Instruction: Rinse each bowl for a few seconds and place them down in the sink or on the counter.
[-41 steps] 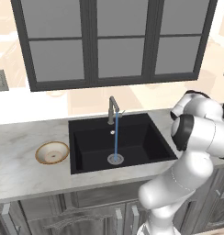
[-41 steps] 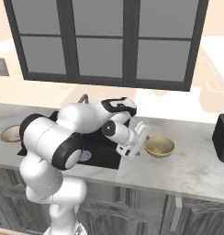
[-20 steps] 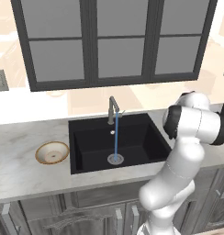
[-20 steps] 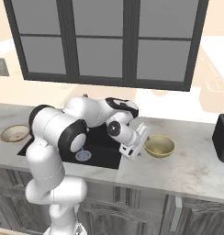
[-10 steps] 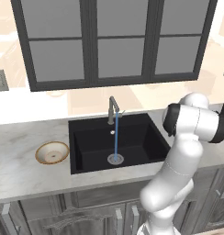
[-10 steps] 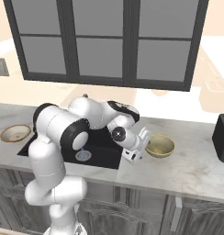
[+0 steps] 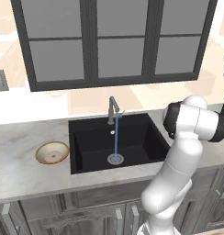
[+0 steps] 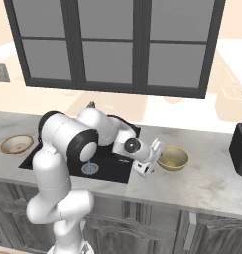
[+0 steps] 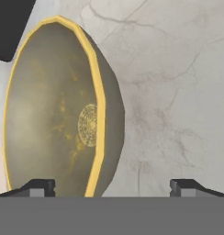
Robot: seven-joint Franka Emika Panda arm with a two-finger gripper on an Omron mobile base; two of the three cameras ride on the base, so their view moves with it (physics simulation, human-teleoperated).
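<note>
Hand (image 8: 153,157) spread beside olive bowl (image 8: 172,157), right of sink (image 8: 107,166); bowl looks rigid, glazed, slippery, so I judge its rim the best hold.

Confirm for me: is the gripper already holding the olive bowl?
No: the gripper is open, with the olive bowl resting on the counter ahead of it.

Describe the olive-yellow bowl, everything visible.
The olive-yellow bowl is small, round and fairly deep, with a brighter yellow rim and a mottled, glazed-looking inside bearing a round pattern at its centre. It sits upright and empty on the counter, right of the sink. The open gripper is close beside it, not gripping.
</note>
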